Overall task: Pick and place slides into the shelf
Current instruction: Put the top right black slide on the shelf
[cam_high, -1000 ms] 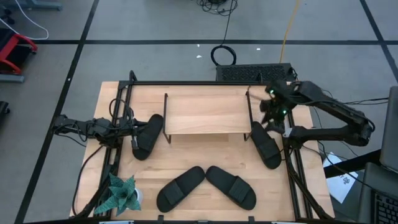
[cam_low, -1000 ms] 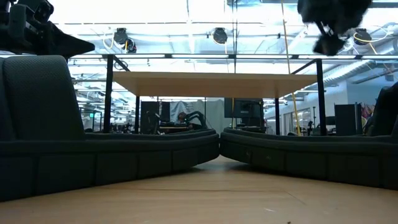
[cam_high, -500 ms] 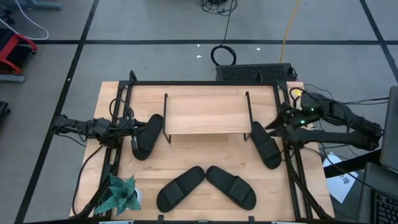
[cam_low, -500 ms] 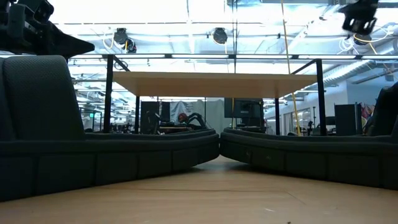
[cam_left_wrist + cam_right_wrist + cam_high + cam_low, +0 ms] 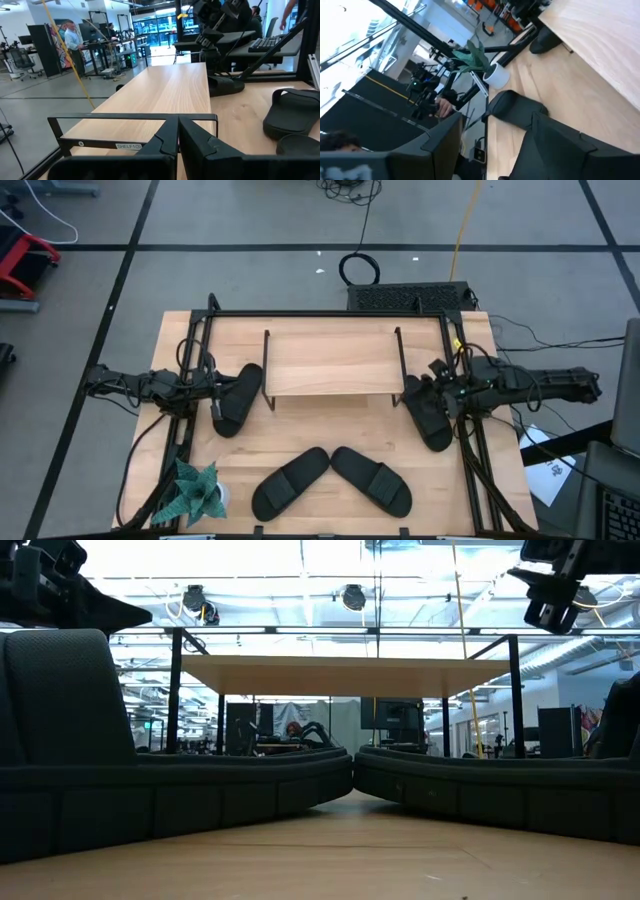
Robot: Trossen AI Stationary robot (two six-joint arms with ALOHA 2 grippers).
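Note:
The shelf point(image 5: 330, 363), a light wood plank on thin black wire sides, stands at the table's far middle. Four black slides lie sole-down on the table: one by the shelf's left side point(image 5: 238, 395), one by its right side point(image 5: 427, 417), and two near the front edge point(image 5: 290, 482) point(image 5: 372, 480). My right gripper point(image 5: 433, 378) is open and hangs above the far end of the right slide; the low view shows it high up point(image 5: 548, 608). My left gripper point(image 5: 215, 402) is shut point(image 5: 178, 137) and waits over the left slide's outer edge.
A green paper plant in a white pot point(image 5: 198, 492) stands at the near left corner. Black rails point(image 5: 330, 313) frame the table's far and side edges. A black box point(image 5: 405, 295) sits on the floor beyond the far edge. People point(image 5: 74, 37) work in the room behind.
My right arm swung out from the shelf's far right corner toward the table's right edge, rising. It then folded down and came back in toward the right slide. The gripper has turned and now points along the table toward the left. The slides and shelf stayed put.

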